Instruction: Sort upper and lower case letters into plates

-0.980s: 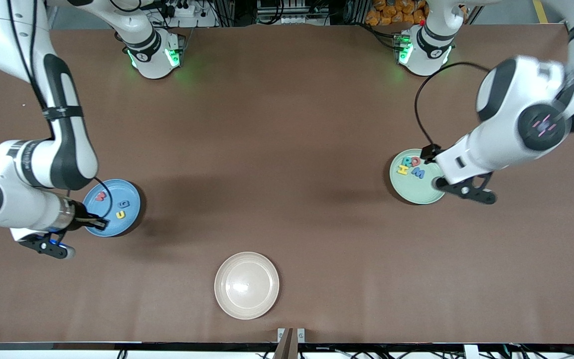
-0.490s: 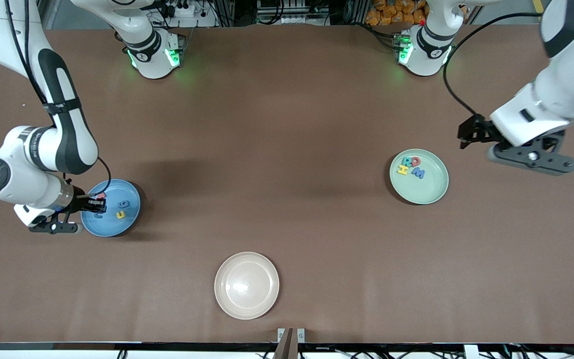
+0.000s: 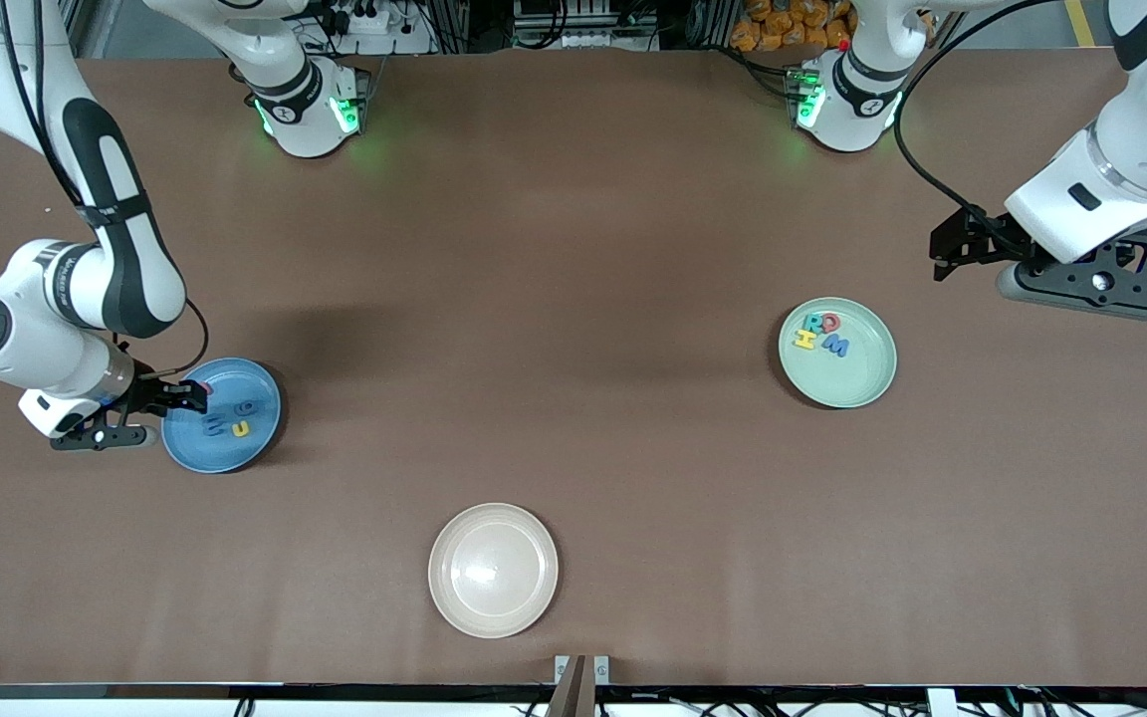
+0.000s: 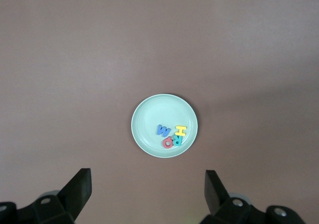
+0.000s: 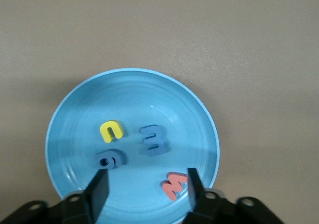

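From the high front camera, the right gripper [image 3: 190,396] hangs over the rim of the sky blue plate [image 3: 261,435] at the right arm's end of the table. Its fingers are parted with nothing between them. Just off the fingertips, in the plate, lie the blue m [image 3: 214,425], the blue g [image 3: 246,408] and the yellow u [image 3: 241,429]; the red w is mostly hidden under the fingers here. The left gripper [image 3: 954,249] hovers over bare table near the pale mint green plate [image 3: 867,383], spread wide and empty. In that plate sit the yellow H [image 3: 804,340], teal R [image 3: 814,322], red Q [image 3: 830,322] and blue M [image 3: 836,347], well clear of those fingers. A cream-beige plate [image 3: 454,607] stands empty near the front camera.

In the left wrist view the mint plate lies between and ahead of the two wide-set fingers [image 4: 79,186], its four capitals bunched together.

In the right wrist view the fingers [image 5: 99,191] stand apart over the blue plate's rim. The m lies loose ahead of the gap, the g touches or nearly touches one fingertip, and the red w [image 5: 174,185] sits beside the other.

I judge this to be the release of the last lower case letter. All eight appear sorted. The next move calls only for lifting the right gripper straight up, clear of g and w, so nothing is nudged out.
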